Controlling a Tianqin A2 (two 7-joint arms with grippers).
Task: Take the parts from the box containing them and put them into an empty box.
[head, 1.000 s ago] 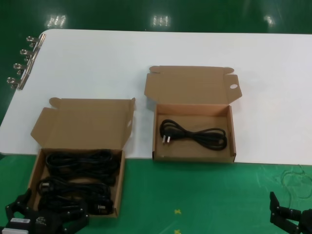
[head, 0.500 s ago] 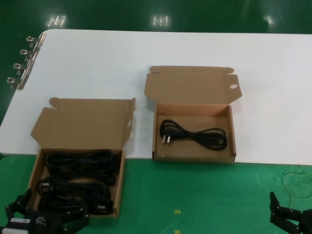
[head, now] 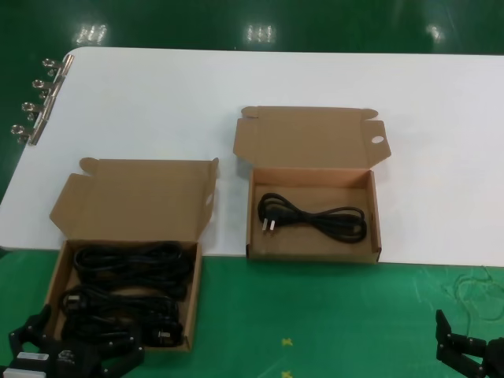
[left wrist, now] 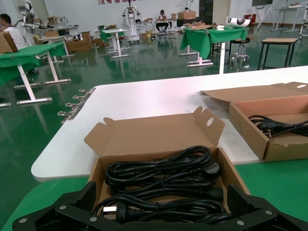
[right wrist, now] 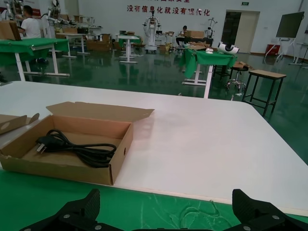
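Nothing moved; both hands parked, open.

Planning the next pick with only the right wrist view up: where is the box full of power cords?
Observer: The full box sits on the green mat at the robot's left, lid open.
Operator: How full?
Observer: Several black coiled power cords fill it; the exact count is unclear.
Operator: My right gripper is open and idle. And the left gripper?
Observer: The left gripper is open at that box's near edge, holding nothing.
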